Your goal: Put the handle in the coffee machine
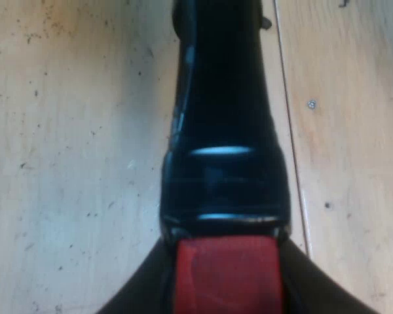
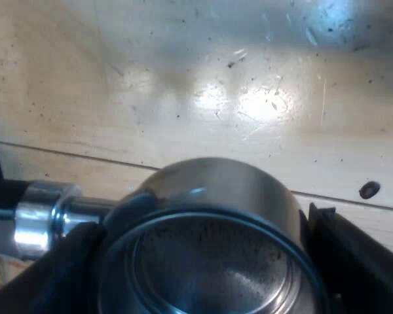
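Wooden desk [image 1: 65, 163], speckled with dark grounds, lies beneath. Holder [image 2: 216, 190] is over the desk. Right pincer [image 2: 196, 245] is closed around its metal basket; left pincer [image 1: 226, 288] is closed on the dark handle [image 1: 223, 118] at its red end.

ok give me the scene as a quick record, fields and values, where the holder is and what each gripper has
holder: metal holder, loose, over the wooden table
basket: open side toward the right wrist camera, dark specks inside
handle: dark handle, ending in the red end
left gripper: a finger on each side of the red end, shut on the dark handle
right gripper: a finger on each side of the basket, shut on the metal holder
table: pale wood with seams and dark specks
task: holder not yet in the machine
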`<action>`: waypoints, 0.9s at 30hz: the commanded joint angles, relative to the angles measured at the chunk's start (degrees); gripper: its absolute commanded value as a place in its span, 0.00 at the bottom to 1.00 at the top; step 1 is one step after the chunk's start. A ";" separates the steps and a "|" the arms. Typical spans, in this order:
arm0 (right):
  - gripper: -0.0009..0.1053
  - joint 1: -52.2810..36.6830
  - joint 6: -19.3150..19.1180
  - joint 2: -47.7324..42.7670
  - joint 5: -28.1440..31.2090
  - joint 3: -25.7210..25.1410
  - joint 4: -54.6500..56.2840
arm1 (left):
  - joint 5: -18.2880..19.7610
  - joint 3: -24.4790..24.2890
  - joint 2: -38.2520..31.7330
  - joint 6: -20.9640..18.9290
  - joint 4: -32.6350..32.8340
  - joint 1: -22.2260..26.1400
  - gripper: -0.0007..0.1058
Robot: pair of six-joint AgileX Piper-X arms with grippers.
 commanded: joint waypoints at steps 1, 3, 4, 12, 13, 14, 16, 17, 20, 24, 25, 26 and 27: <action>0.01 0.06 -1.05 -0.58 -2.40 -0.91 -1.80 | 1.80 -0.19 -0.01 -0.40 -1.61 -0.24 0.01; 0.01 0.06 -1.05 -0.58 -1.53 -0.91 -1.80 | 2.08 -0.19 -0.01 -0.01 -1.60 -0.24 0.01; 0.01 0.06 -1.05 -0.58 -1.28 -0.91 -1.80 | 2.39 -0.19 -0.01 -0.01 -1.60 -0.24 0.01; 0.77 0.06 -4.79 -0.58 1.24 -0.91 -4.45 | 5.89 -0.19 -0.01 -0.03 -1.60 1.83 0.01; 0.82 0.06 -5.40 -0.58 1.14 -0.91 -4.76 | 6.10 -0.19 -0.01 -0.03 -1.60 2.11 0.01; 0.84 0.06 -5.85 -0.58 1.16 -0.91 -5.22 | 6.48 -0.19 -0.01 -0.03 -1.60 2.73 0.01; 0.83 0.06 -6.00 -0.58 1.86 -0.91 -5.47 | 7.14 -0.19 -0.01 -0.03 -1.49 3.43 0.01; 0.80 0.06 -6.40 -0.72 2.74 -0.91 -5.45 | 7.16 -0.19 -0.01 -0.03 -1.49 3.63 0.01; 0.74 0.06 -7.36 -1.28 5.62 -0.91 -5.30 | 7.15 -0.19 -0.01 -0.03 -1.10 3.96 0.01; 0.74 0.20 -7.61 -3.29 11.49 -1.31 -5.40 | 8.22 -0.19 -0.01 -0.03 0.76 4.71 0.01; 0.74 0.28 -7.61 -3.63 12.73 -1.41 -5.33 | 8.62 -0.19 -0.01 -0.03 1.13 5.05 0.01; 0.74 0.59 -7.61 -4.31 15.15 -1.67 -5.28 | 9.38 -0.19 -0.01 -0.03 1.73 5.89 0.01; 0.74 1.11 -7.86 -4.93 17.99 -1.91 -5.28 | 9.52 -0.19 -0.01 0.47 2.19 6.68 0.01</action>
